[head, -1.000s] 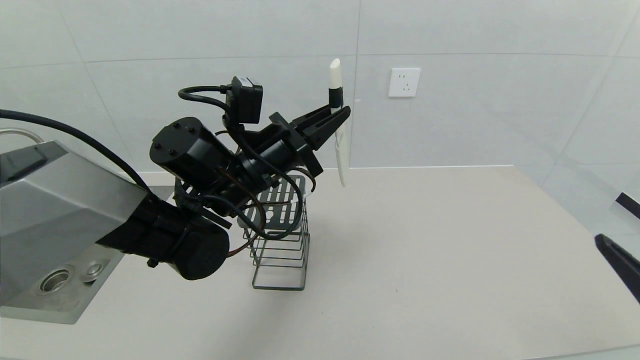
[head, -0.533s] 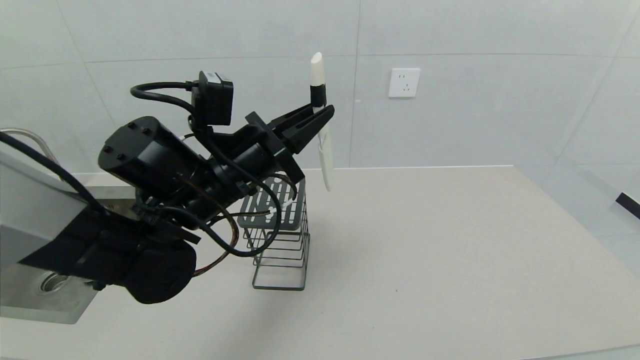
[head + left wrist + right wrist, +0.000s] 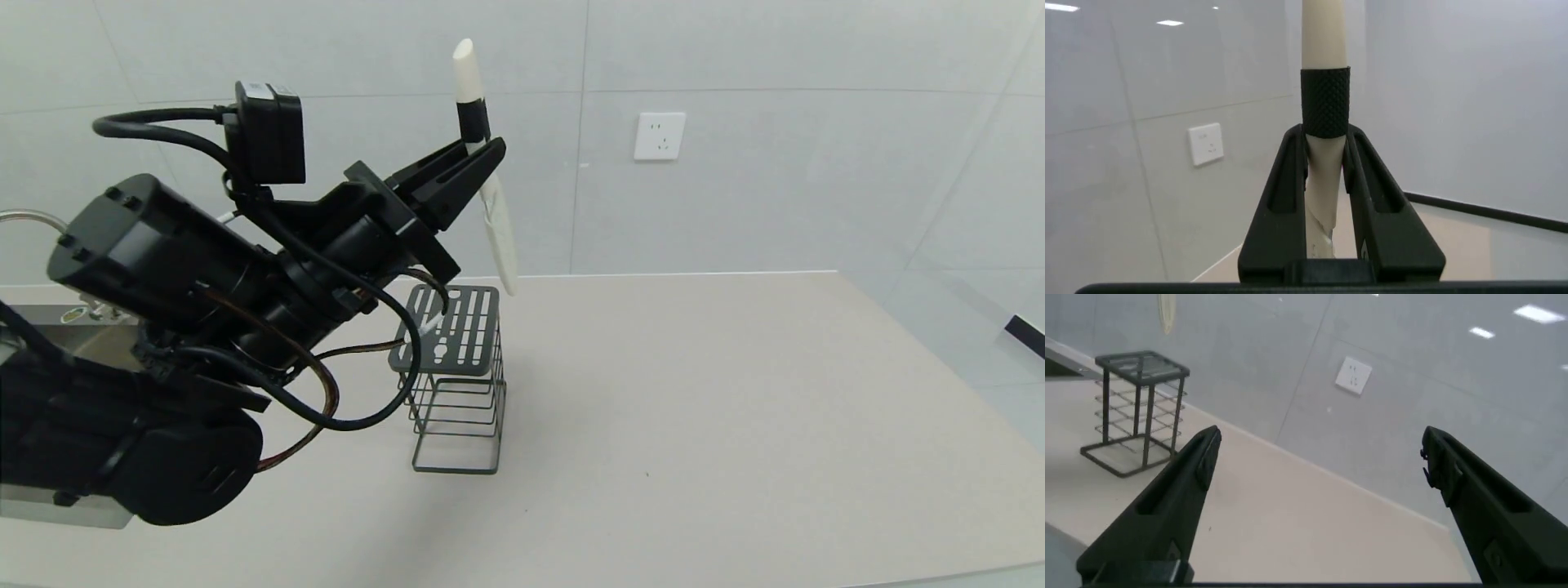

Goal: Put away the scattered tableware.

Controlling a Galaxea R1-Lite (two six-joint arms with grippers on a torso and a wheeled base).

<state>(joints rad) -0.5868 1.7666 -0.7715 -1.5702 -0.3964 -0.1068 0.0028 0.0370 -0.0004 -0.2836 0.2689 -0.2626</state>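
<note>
Holding a white utensil (image 3: 500, 233) in the left gripper (image 3: 482, 155), jaws closed snug against both its sides, just below a black knurled band around the shaft. Same hold from the left wrist view: left gripper (image 3: 1324, 140) pinched on the white utensil (image 3: 1323, 41), with no gap either side.

Passing through the grip close to upright, only a little tilted. Short rounded end poking out at twelve o'clock of the jaws; longer, flatter part hanging out toward five o'clock.

Carried high over the counter (image 3: 718, 392). In the head view, lower tip just at one o'clock of the dark slotted top of the wire rack (image 3: 454, 331), clear of it and not touching. Hard to tell whether directly above the slots or a little behind them.

Standing upright on the counter at six o'clock of the held utensil, that wire rack, near the back wall. On the wall at three o'clock of the left gripper, a wall socket (image 3: 660, 135).

Spread wide and gripping nothing, the right gripper (image 3: 1319, 457), well apart from the wire rack (image 3: 1141, 371) and low over the counter.
</note>
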